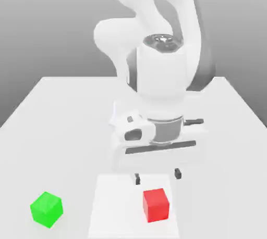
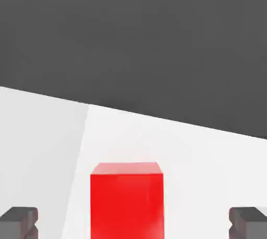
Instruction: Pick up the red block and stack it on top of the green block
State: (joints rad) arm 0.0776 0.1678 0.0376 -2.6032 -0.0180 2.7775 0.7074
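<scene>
Spread wide and gripping nothing, the jaws of the gripper [image 1: 157,176] hang above the white table [image 1: 47,113], the dark fingertips [image 2: 20,221] standing clear on either side of the red block [image 2: 126,200] in the hand view. That red block [image 1: 156,204] sits on the table just below and in front of the fingers, seemingly a touch toward the exterior view's right of centre between them. Well apart, toward the exterior view's left, rests the green block [image 1: 46,209].

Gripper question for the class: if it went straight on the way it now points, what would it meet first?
Probably the red block: the open gripper points down at it, its fingers apart on either side.
</scene>
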